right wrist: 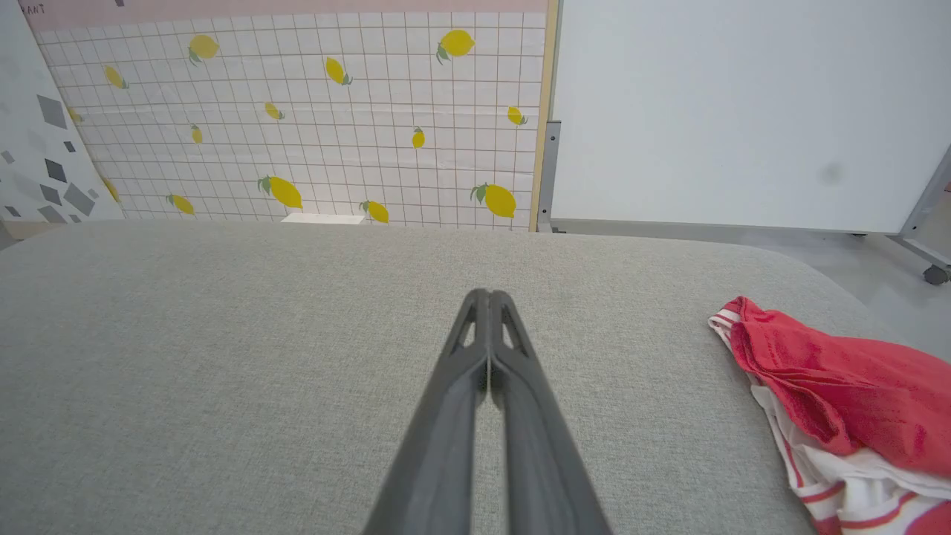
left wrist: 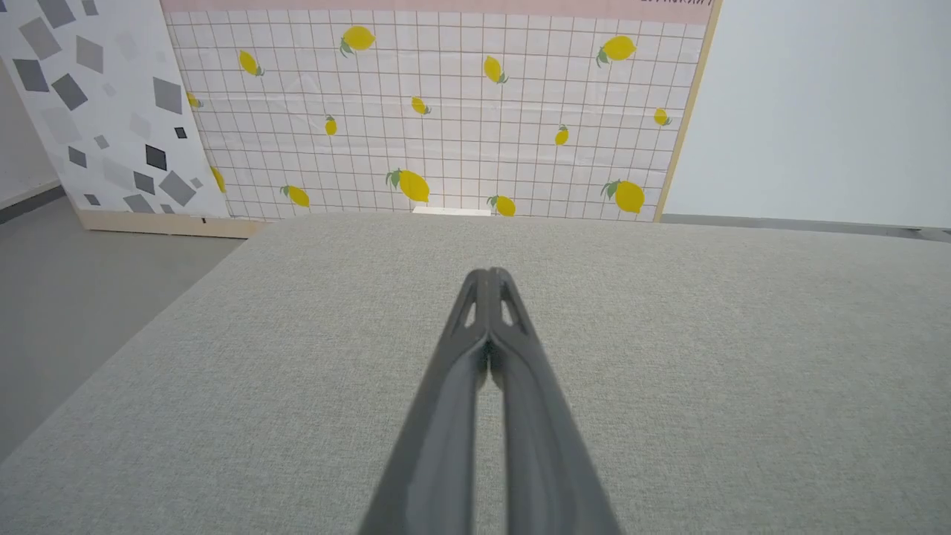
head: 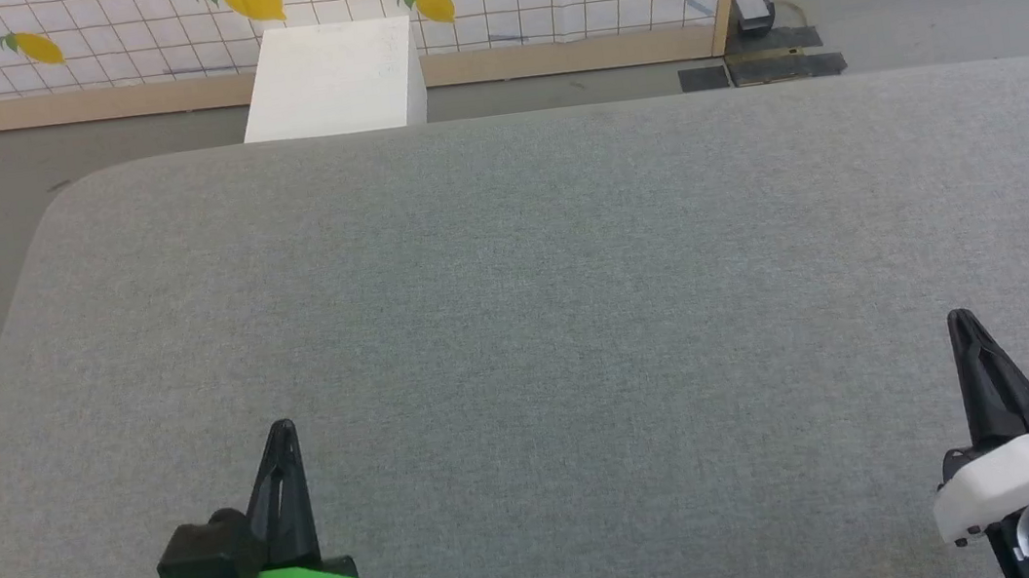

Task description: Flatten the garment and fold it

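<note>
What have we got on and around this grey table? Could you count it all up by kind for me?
Robot hands: 2 (left hand, right hand)
Clothes: 1 (red and white garment)
Tables: 1 (grey table)
Boxes: 1 (white box)
Total: 5

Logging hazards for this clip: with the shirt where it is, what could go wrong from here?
1. The garment lies bunched near the right edge of the table; a nudge could push it off.
2. The head view cuts it off, so the right gripper, now shut, may pinch several layers.
</note>
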